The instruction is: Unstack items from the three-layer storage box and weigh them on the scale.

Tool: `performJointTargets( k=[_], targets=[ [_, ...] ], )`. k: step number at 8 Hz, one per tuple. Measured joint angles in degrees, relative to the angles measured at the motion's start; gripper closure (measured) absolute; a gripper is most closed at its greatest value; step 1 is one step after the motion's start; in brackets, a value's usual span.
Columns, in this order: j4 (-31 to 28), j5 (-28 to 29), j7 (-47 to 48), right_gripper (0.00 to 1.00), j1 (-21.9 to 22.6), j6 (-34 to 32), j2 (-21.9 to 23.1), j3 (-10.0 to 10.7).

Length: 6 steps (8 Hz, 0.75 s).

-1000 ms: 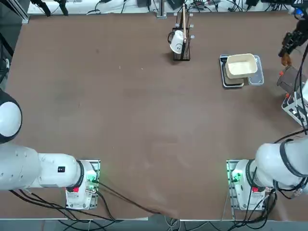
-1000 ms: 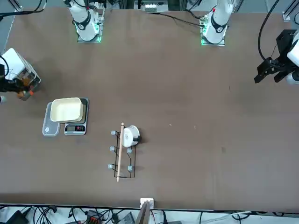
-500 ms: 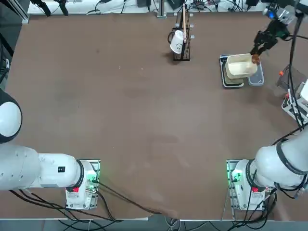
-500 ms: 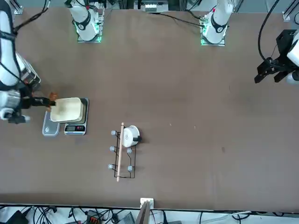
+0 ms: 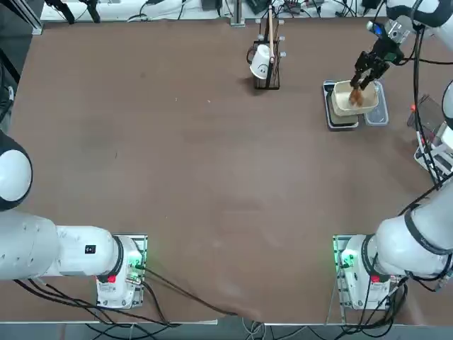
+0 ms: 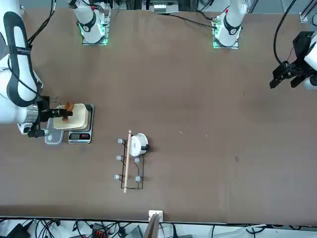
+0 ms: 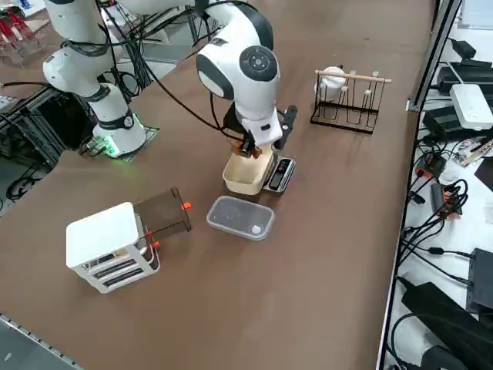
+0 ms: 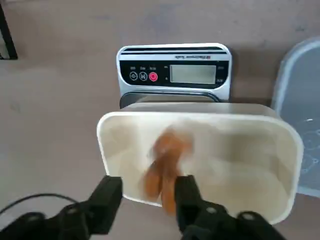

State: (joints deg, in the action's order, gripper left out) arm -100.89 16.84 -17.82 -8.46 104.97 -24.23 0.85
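From overhead, my right claw hung over the tub on the scale — fingers apart. At the wrist, the bread lump was dropping in. Side-on, the storage box waited — more to weigh, I judged.

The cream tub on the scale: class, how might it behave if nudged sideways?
The cream tub looks thin-walled and nearly empty, so probably light and apt to slide. It overhangs the scale, so it might tip off. The right gripper hovers at its rim.
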Motion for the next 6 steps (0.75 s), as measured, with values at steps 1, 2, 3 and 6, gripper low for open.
performJointTargets(
  k=[1,2,3,6],
  targets=[
    [0.36,-0.23,0.0,0.1,0.02,-0.07,0.06,0.26],
    [0.94,-2.54,-0.1,0.01,-0.03,-0.74,0.3,1.11],
    [1.41,-8.44,-1.43,0.07,-0.18,-2.79,1.05,2.24],
    [1.28,-25.72,-18.25,0.74,-2.02,-7.0,2.74,3.68]
  ],
)
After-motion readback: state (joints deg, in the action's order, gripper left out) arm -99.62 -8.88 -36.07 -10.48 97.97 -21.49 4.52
